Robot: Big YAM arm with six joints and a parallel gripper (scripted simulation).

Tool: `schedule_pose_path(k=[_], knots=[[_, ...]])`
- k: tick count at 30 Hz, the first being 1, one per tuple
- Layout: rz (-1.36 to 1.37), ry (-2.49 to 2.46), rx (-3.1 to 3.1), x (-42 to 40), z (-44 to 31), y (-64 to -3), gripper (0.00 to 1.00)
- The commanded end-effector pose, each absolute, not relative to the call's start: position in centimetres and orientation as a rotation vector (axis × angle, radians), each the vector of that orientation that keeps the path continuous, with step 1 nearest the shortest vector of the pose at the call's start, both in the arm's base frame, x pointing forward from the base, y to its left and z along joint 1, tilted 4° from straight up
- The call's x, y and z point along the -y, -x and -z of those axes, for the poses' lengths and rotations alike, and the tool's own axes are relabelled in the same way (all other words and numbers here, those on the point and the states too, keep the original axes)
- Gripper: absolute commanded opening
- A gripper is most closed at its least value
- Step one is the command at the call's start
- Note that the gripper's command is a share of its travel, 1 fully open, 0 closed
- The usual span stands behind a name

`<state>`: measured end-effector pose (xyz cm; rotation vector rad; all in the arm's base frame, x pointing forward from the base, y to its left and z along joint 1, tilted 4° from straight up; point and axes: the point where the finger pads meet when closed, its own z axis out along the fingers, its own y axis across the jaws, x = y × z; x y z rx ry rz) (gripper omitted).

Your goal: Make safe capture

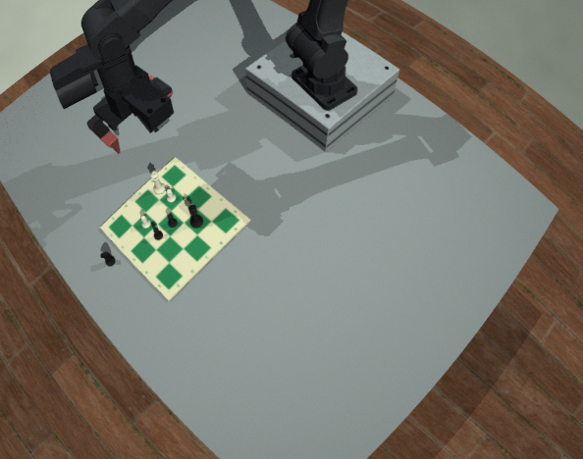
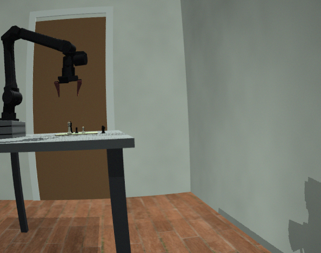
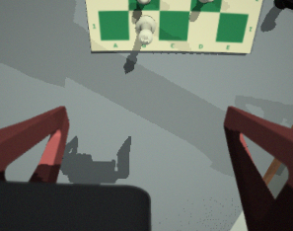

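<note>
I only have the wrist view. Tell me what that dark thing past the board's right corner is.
Observer: A black piece, upright on the table, off the board.
Operator: Give me the gripper's height.
Observer: The gripper hangs high above the table, fingers wide open, holding nothing.
Operator: Count the pieces on the board.
Observer: Three white, three black.
</note>
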<state>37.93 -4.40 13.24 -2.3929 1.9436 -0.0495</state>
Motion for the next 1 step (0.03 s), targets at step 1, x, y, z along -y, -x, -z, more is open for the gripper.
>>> schedule_pose_path(k=[1], knots=[[0.069, 2.388, -1.927, 4.71, -14.45, -38.43, 1.0]])
